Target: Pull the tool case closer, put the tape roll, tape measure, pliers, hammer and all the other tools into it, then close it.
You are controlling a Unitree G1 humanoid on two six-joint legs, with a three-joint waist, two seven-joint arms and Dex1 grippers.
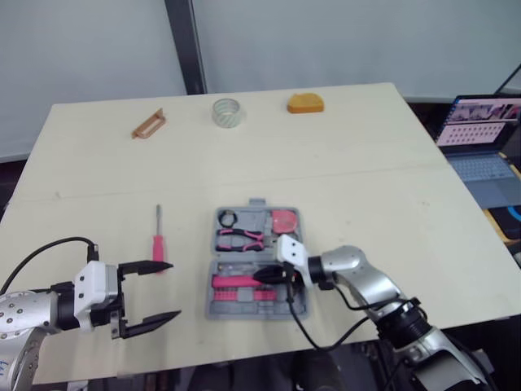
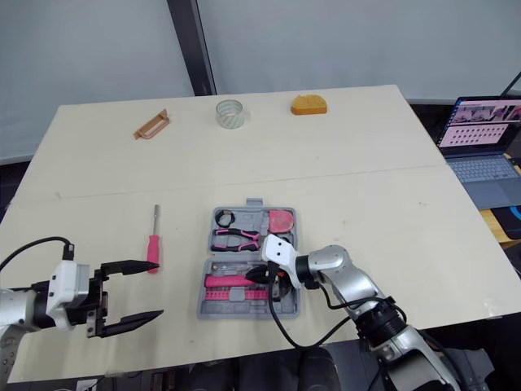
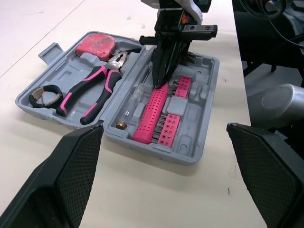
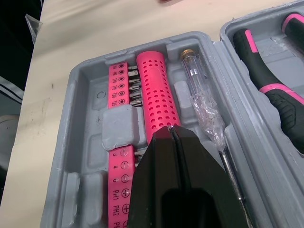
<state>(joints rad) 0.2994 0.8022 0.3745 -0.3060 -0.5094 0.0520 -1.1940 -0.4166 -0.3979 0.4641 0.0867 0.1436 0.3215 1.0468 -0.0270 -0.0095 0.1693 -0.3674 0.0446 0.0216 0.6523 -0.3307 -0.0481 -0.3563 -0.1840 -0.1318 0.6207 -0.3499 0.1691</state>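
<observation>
My right gripper [image 4: 172, 128] has its black fingers pressed together, tips at the dimpled pink cylindrical handle [image 4: 156, 90] in the open grey moulded-plastic tool case [image 3: 209, 80], mid-table before me. My left gripper [image 1: 169, 290] stands spread wide.

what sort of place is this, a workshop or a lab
Probably a test lab: a plain pale table with an open tool case, an open laptop beside it, grey panels behind.

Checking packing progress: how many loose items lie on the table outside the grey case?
4: pink-handled screwdriver left of the open grey plastic tool case; along the far edge, an orange-brown handle-shaped piece, a clear tape roll and an orange domed object. None seems hidden.
</observation>
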